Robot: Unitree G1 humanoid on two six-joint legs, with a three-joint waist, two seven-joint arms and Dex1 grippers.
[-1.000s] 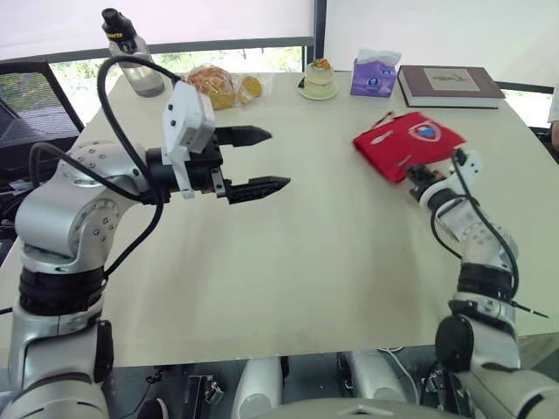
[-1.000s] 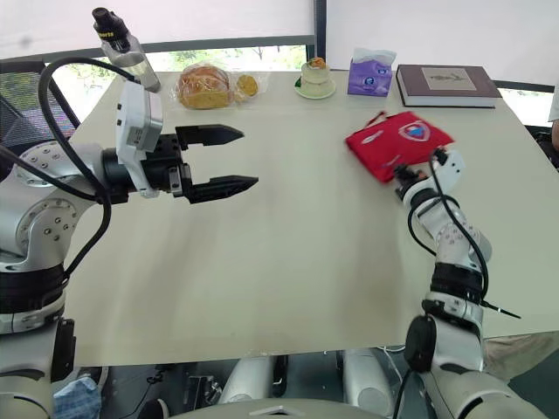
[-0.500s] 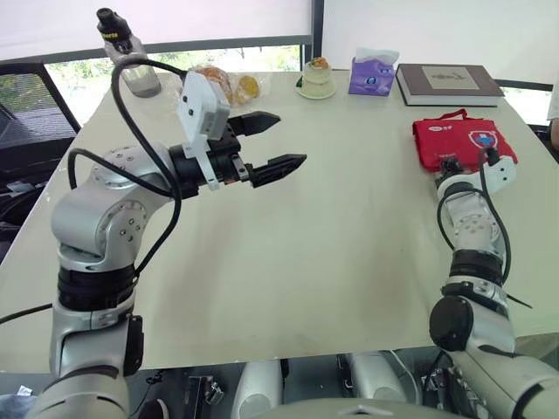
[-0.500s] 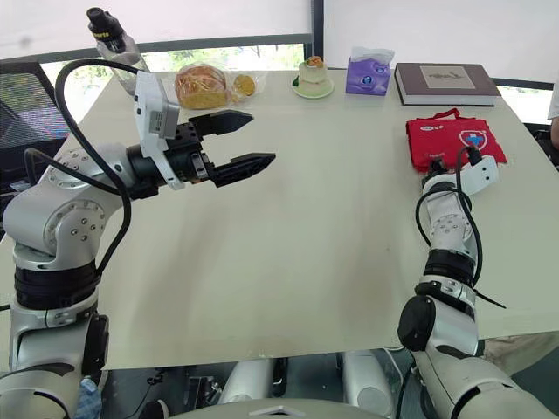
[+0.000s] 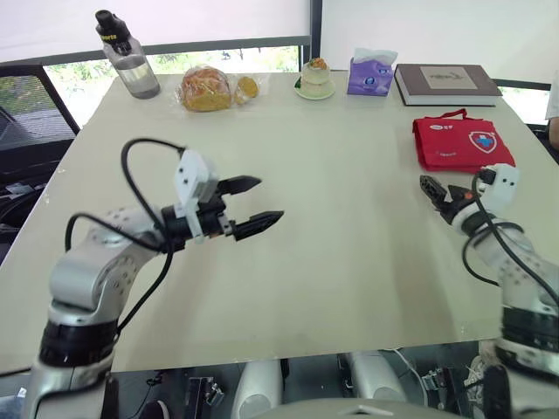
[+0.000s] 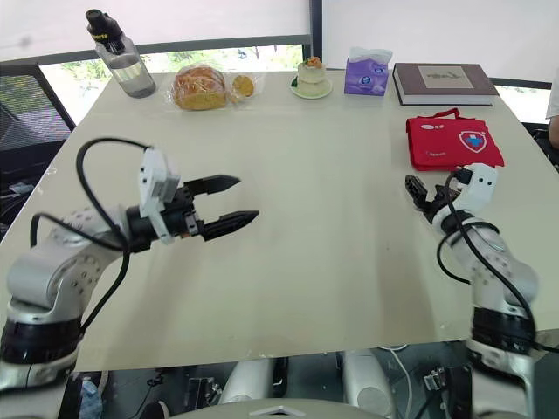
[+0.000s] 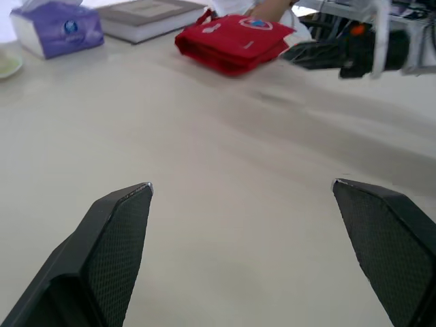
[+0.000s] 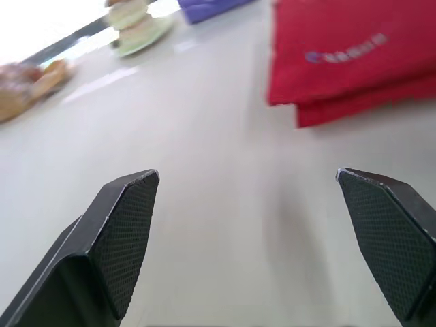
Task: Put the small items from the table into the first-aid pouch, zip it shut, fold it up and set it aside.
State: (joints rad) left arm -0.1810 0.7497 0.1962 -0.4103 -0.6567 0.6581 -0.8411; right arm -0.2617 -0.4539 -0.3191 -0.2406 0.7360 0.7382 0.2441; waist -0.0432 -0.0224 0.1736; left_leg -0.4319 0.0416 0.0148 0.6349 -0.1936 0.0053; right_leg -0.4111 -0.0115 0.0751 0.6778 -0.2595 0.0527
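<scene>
The red first-aid pouch (image 5: 461,142) lies folded flat on the table (image 5: 349,262) at the far right, its shield emblem facing up. My right gripper (image 5: 434,192) hovers just in front of it, nearer to me. Its jaws are open with nothing between them, and it is apart from the pouch. The right wrist view shows the pouch (image 8: 354,54) beyond its widely spread fingers (image 8: 116,238). My left gripper (image 5: 271,198) is open and empty above the middle-left of the table. The left wrist view shows the pouch (image 7: 235,42) and the right gripper (image 7: 340,53) far ahead.
Along the far edge stand a water bottle (image 5: 127,54), bagged bread (image 5: 208,87), a small dessert on a saucer (image 5: 315,78), a purple tissue pack (image 5: 370,74) and a book (image 5: 447,83). A person's arm (image 5: 554,105) shows at the right edge.
My right gripper carried the pouch to the far right, opened, let it go and drew back toward me. My left arm sank lower.
</scene>
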